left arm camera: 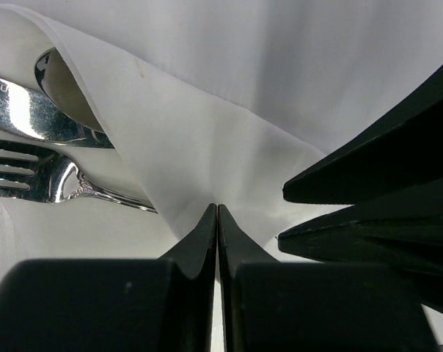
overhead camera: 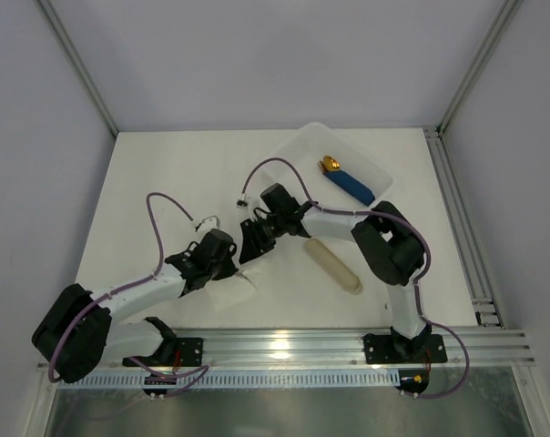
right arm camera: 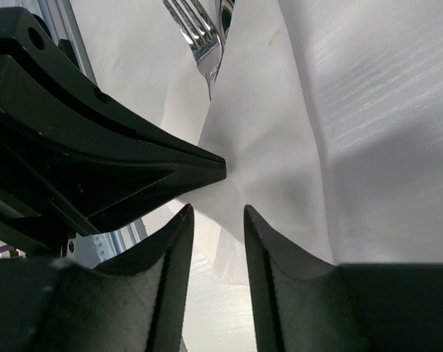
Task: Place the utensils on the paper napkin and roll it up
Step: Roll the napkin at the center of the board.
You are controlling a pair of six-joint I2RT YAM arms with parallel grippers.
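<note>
- Soft white napkin (left arm camera: 207,132), folded over shiny metal utensils (left arm camera: 49,180); fork tines poke out.
- Left gripper (left arm camera: 218,218) pressed together, tips down on napkin.
- Right gripper (right arm camera: 218,211) part spread, low over napkin.

White tray (overhead camera: 307,146) holds blue-handled gold-tipped piece (overhead camera: 348,180); beige sleeve (overhead camera: 335,266) apart on table (overhead camera: 166,173).

Left wrist view, lettering. At ten o'clock, on the broad shiny piece among the utensils (left arm camera: 20,110), I can make out a small stamped word that looks like "you". The frame edge cuts it off, so I cannot read the rest. I read no text in the top and right wrist views.
</note>
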